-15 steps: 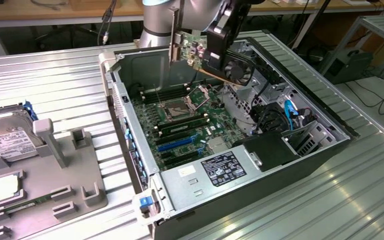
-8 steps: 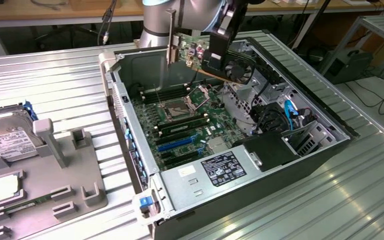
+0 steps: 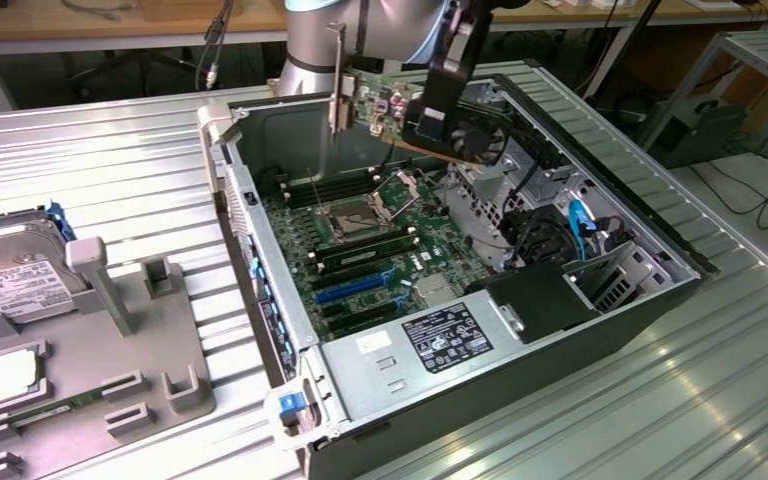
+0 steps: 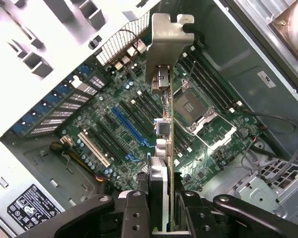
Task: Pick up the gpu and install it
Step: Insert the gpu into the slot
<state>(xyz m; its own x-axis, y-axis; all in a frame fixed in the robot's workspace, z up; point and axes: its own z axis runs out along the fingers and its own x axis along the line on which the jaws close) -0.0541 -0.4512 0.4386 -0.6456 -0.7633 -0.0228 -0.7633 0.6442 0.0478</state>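
The gpu (image 3: 381, 105) is held clear of the bench (image 3: 117, 170) in the upper middle of the exterior view. It is suspended above the open computer case (image 3: 651, 290), over the far end of the motherboard (image 3: 371, 250). It is grasped by the gripper (image 3: 427, 128), whose jaws are clamped on the card, and the long silver bracket (image 3: 337, 80) is seen standing upright at the end towards the exterior view's left. In the wrist view the gpu (image 4: 163, 126) is seen edge-on, pinched between the two dark fingers (image 4: 136, 208), with its bracket (image 4: 166, 44) at the end farthest from the gripper (image 4: 163, 203). Beneath the card and apart from it, the motherboard (image 4: 134, 99) is laid out with a blue slot (image 4: 131, 126), black slots beside that, and the CPU socket (image 4: 191, 106). At the exterior view's left a grey fixture (image 3: 104, 380) is set on the bench. A hard drive (image 3: 11, 275) is rested at the fixture's upper-left end, and a green memory stick (image 3: 44, 408) is laid in a groove near the lower left of the frame.
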